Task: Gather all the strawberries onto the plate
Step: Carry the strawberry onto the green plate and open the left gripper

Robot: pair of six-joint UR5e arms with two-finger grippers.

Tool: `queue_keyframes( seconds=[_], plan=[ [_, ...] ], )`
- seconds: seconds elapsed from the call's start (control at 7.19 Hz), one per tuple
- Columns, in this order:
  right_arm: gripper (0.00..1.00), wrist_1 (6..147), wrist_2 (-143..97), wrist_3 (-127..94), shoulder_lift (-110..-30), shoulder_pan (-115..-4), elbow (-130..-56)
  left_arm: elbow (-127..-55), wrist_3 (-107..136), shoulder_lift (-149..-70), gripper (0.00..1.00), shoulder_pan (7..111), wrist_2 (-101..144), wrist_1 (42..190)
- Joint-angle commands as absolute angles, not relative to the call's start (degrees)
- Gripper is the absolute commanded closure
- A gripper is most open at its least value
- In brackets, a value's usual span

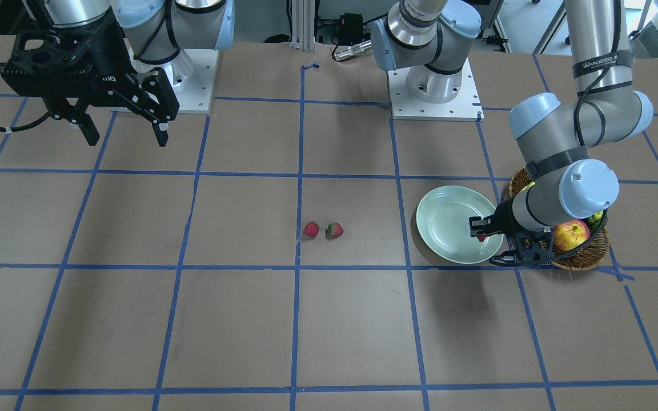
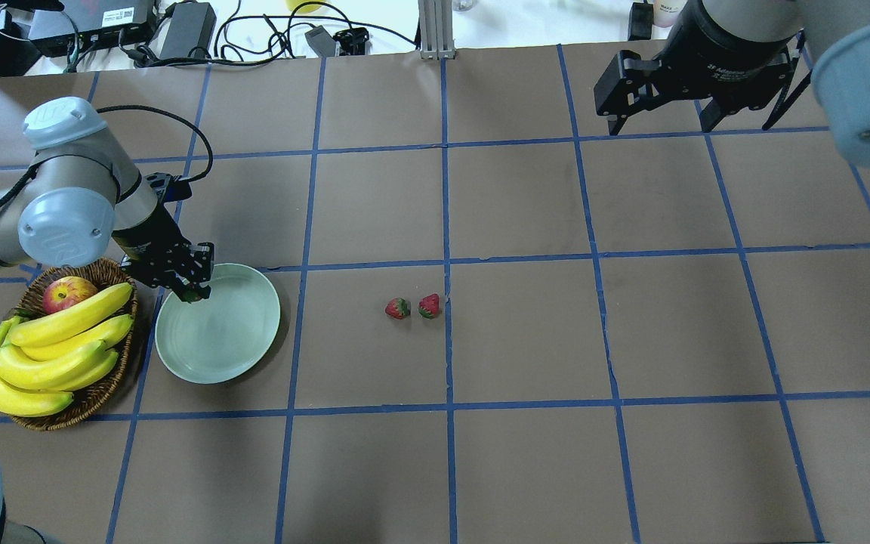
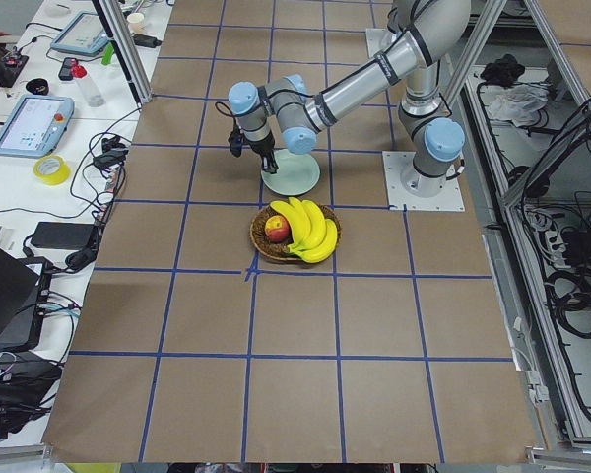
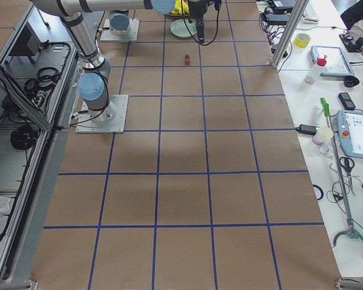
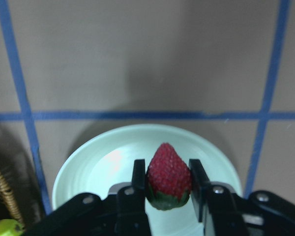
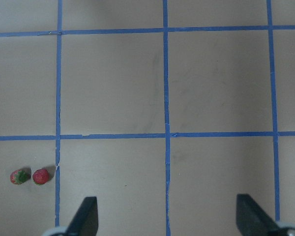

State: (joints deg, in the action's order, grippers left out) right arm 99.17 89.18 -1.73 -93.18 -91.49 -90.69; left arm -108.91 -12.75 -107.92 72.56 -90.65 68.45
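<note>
My left gripper [image 5: 168,182] is shut on a strawberry [image 5: 168,176] and holds it over the far side of the pale mint-green plate [image 5: 93,169]. It also shows in the overhead view [image 2: 192,292] above the plate [image 2: 223,332], and in the front view [image 1: 480,231] over the plate [image 1: 449,222]. Two more strawberries [image 2: 397,308] [image 2: 429,306] lie side by side on the table near the centre; they also show in the front view [image 1: 311,229] [image 1: 334,230] and the right wrist view [image 6: 20,176] [image 6: 41,175]. My right gripper [image 2: 661,125] is open and empty, high at the far right.
A brown wicker basket [image 2: 103,389] with bananas [image 2: 50,351] and a red-yellow apple [image 2: 66,293] stands just left of the plate. Blue tape lines cross the brown table. Cables and power supplies [image 2: 186,30] lie beyond the far edge.
</note>
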Motion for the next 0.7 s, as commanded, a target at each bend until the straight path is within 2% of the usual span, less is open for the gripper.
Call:
queue_keyframes(
  seconds=[0.0, 0.14, 0.56],
  plan=[
    [0.00, 98.79, 89.47, -1.58, -93.43, -91.58, -90.53, -110.39, -13.26, -107.58, 0.48, 72.25, -90.09, 69.08],
    [0.00, 98.79, 89.47, -1.67, -93.34, -91.58, -90.61, -110.39, -13.10, -107.58, 0.00, 72.16, -90.09, 69.17],
    [0.00, 98.88, 89.38, -1.41, -93.34, -91.58, -90.97, -105.41, -9.77, -105.74, 0.00, 75.47, -87.30, 71.45]
  ],
)
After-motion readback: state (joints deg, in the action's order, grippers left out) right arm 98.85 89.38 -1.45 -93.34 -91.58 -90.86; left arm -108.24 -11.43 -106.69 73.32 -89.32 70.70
